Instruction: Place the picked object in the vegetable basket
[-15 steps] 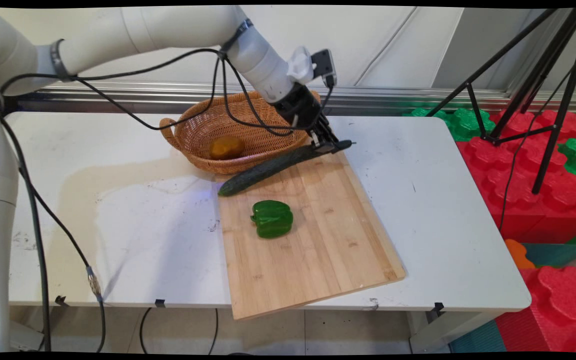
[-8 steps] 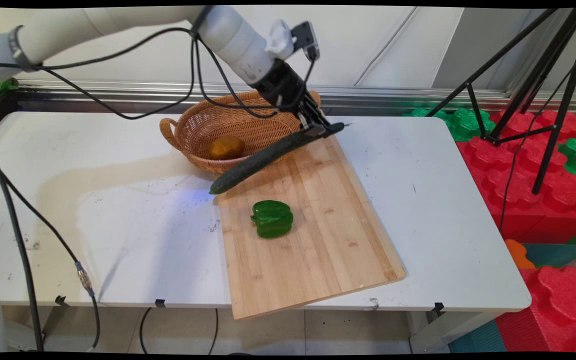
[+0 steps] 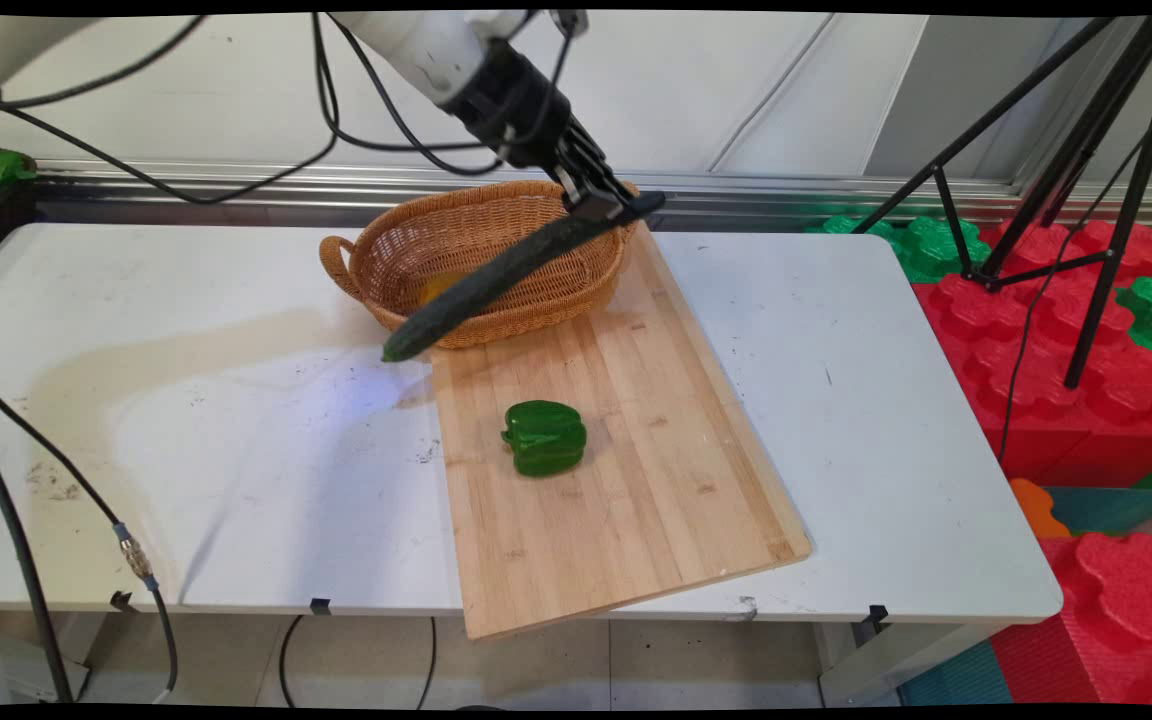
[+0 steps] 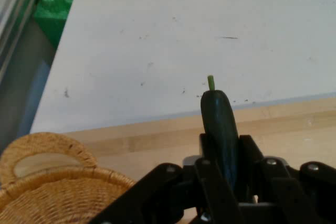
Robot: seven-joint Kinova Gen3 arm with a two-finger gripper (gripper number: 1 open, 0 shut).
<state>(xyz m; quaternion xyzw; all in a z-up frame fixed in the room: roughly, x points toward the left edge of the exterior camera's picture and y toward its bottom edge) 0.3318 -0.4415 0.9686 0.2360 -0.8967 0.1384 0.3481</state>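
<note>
End effector [image 3: 604, 207] clenched on the cucumber [image 3: 496, 275] at its far right end. The cucumber is airborne, slanting down-left across the wicker basket [image 3: 406, 250]. Green pepper [image 3: 544, 437] on cutting board [image 3: 636, 480], nearer.

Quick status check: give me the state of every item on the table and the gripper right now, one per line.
gripper: shut on the cucumber's stem end.
cucumber: held in the air, slanting down across the basket's front.
basket: upright on the table, something yellow inside, mostly hidden.
green pepper: lying on the cutting board.
cutting board: flat, near edge overhanging the table.
</note>
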